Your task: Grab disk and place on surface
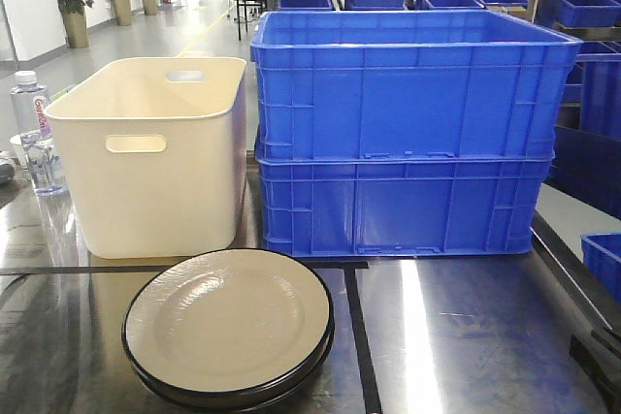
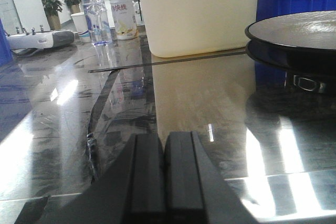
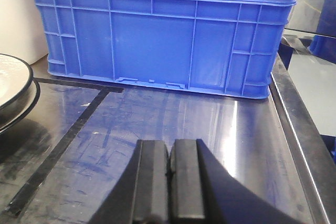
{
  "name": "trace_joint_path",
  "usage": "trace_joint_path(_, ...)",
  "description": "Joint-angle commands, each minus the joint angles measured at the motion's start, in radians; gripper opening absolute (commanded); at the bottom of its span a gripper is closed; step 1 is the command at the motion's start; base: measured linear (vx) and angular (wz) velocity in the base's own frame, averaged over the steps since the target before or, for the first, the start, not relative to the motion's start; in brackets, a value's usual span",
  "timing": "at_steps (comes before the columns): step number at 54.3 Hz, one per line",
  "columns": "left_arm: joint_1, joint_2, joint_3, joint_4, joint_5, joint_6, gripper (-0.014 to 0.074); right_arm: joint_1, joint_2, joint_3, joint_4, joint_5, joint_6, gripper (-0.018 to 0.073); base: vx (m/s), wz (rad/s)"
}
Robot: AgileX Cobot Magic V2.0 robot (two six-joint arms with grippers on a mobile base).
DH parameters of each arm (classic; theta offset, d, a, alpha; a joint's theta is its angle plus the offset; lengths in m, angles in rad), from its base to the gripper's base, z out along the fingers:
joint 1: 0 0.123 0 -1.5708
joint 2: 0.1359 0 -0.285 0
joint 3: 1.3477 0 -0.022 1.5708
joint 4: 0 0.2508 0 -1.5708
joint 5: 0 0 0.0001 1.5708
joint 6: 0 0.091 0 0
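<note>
The disk (image 1: 228, 322) is a cream plate with a black rim, lying on top of a second similar plate on the steel surface (image 1: 456, 336) near the front edge. In the left wrist view the disk (image 2: 299, 30) is to the far right of my left gripper (image 2: 164, 136), which is shut and empty, low over the surface (image 2: 199, 103). In the right wrist view the disk (image 3: 10, 80) shows at the left edge. My right gripper (image 3: 170, 142) is shut and empty above the surface (image 3: 173, 108).
A cream tub (image 1: 155, 152) and two stacked blue crates (image 1: 408, 133) stand behind the plates. Bottles (image 2: 94, 9), a cup (image 2: 81, 24) and a white device (image 2: 39, 39) sit far left. Black lines (image 1: 359, 336) cross the tabletop. The table's right edge (image 3: 296, 140) is close.
</note>
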Motion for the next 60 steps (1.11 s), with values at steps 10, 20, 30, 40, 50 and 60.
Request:
trace_joint_path(10,-0.006,-0.013,0.024,0.0,-0.076,-0.001,0.0001,0.001,-0.004,-0.035,-0.003,-0.085,-0.01,-0.0006,0.0,0.0)
trace_joint_path(20,-0.006,-0.013,0.024,0.0,-0.076,-0.001,0.0001,0.001,-0.004,-0.035,-0.003,-0.085,-0.01,-0.0006,0.0,0.0)
trace_joint_path(30,-0.006,-0.013,0.024,0.0,-0.076,-0.001,0.0001,0.0,-0.01,-0.031,-0.003,-0.075,-0.01,-0.0006,0.0,0.0)
trace_joint_path(40,-0.006,-0.013,0.024,0.0,-0.076,-0.001,0.0001,-0.032,-0.179,-0.005,-0.015,0.152,0.013,-0.0006,0.0,0.0)
trace_joint_path(50,-0.006,-0.013,0.024,0.0,-0.076,-0.001,0.0001,-0.184,-0.484,0.204,-0.037,0.178,0.095,-0.0006,0.0,0.0)
trace_joint_path(60,-0.006,-0.013,0.024,0.0,-0.076,-0.001,0.0001,-0.258,-0.783,0.402,-0.043,0.188,0.125,-0.0006,0.0,0.0)
